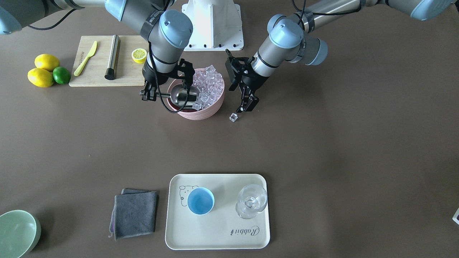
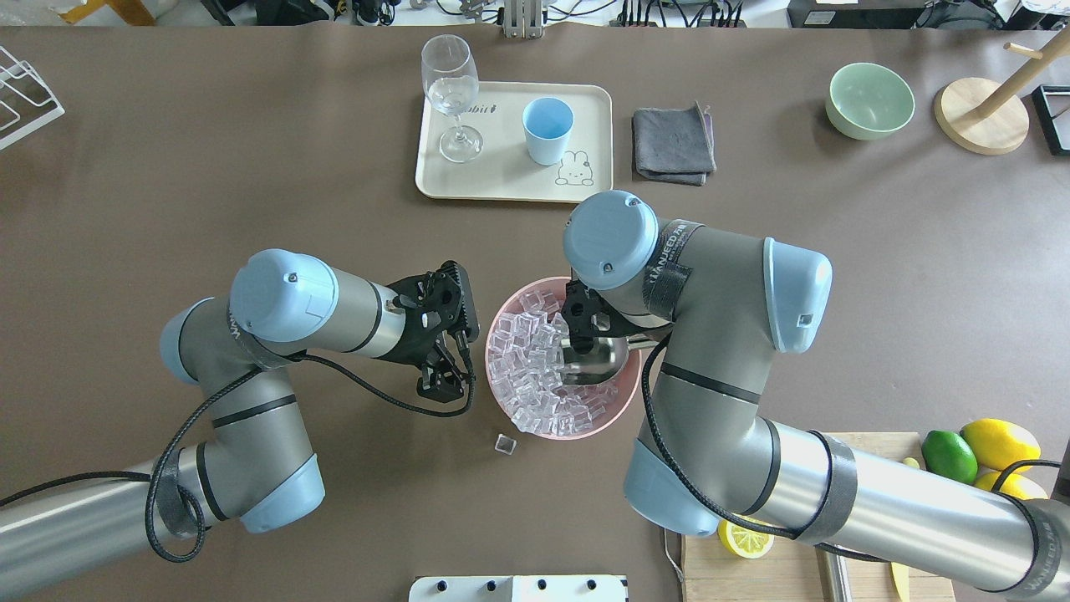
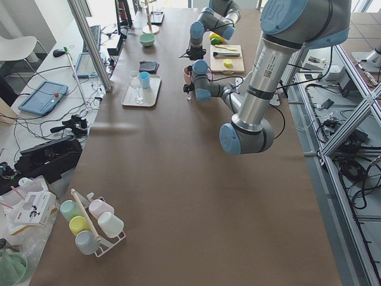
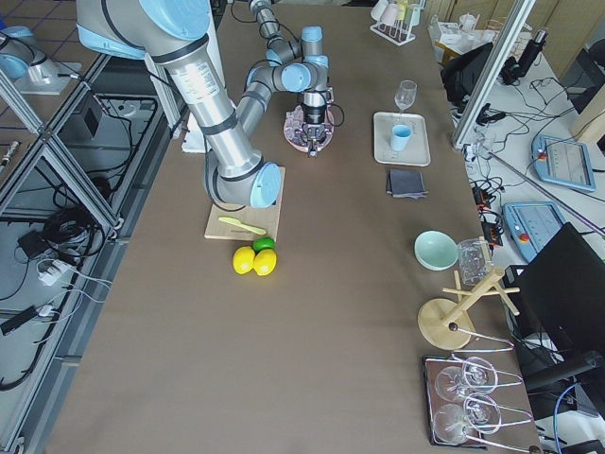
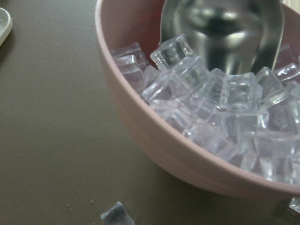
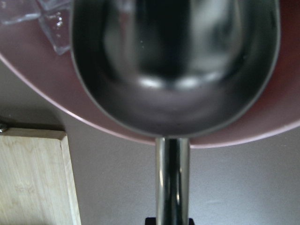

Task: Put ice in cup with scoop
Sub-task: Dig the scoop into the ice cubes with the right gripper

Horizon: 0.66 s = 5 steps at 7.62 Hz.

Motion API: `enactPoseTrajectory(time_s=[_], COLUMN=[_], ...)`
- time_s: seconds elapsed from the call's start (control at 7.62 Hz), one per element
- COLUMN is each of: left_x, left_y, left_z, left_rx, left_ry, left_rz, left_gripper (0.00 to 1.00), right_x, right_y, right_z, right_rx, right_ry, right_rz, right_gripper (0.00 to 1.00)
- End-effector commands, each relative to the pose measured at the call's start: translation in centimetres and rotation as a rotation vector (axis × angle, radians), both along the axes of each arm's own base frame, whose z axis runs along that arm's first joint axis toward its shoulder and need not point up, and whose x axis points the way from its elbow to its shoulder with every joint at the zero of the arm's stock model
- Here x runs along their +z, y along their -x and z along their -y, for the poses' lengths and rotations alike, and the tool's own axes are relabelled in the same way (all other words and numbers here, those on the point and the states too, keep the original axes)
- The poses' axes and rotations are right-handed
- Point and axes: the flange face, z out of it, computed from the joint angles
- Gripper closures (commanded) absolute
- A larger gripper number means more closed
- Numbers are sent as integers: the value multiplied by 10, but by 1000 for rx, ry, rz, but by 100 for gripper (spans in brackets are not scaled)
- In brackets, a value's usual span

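Note:
The steel scoop (image 1: 184, 96) lies in a pink bowl (image 1: 204, 114) heaped with ice (image 1: 211, 84). Its trough (image 6: 173, 65) looks bare and rests at the bowl's edge beside the cubes (image 2: 535, 368). My right gripper (image 1: 148, 94) is shut on the scoop's rod handle just outside the rim. My left gripper (image 1: 247, 104) hangs open beside the bowl, just above one loose ice cube (image 1: 233, 117) on the table. The light-blue cup (image 1: 200, 201) stands on a cream tray (image 1: 215, 236), far from both grippers, with nothing visible inside.
A clear stemmed glass (image 1: 251, 200) shares the tray. A folded grey cloth (image 1: 134, 214) lies beside the tray and a pale green bowl (image 1: 16, 233) at the table corner. A cutting board (image 1: 96, 77) with a steel cylinder, a knife and half a lemon sits near the right arm.

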Motion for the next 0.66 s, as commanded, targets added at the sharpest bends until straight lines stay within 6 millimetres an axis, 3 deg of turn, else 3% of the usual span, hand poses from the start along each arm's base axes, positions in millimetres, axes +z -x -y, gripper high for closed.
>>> enactPoseTrajectory(time_s=[0.0,0.39,0.52], left_x=[2,2,3], left_y=[1,1,1], left_z=[-1,-1,-1], left_rx=[-1,0,2], left_ry=[0,0,0], left_rz=[0,0,1], left_gripper=[1,1,1], right_x=[-6,-8,-9], right_y=[-2,-5,-13], right_z=[0,4,15], right_rx=[-58,-82,-72], right_ry=[-3,-17,-9], right_rz=[22,28,34], right_gripper=[100,100,100])
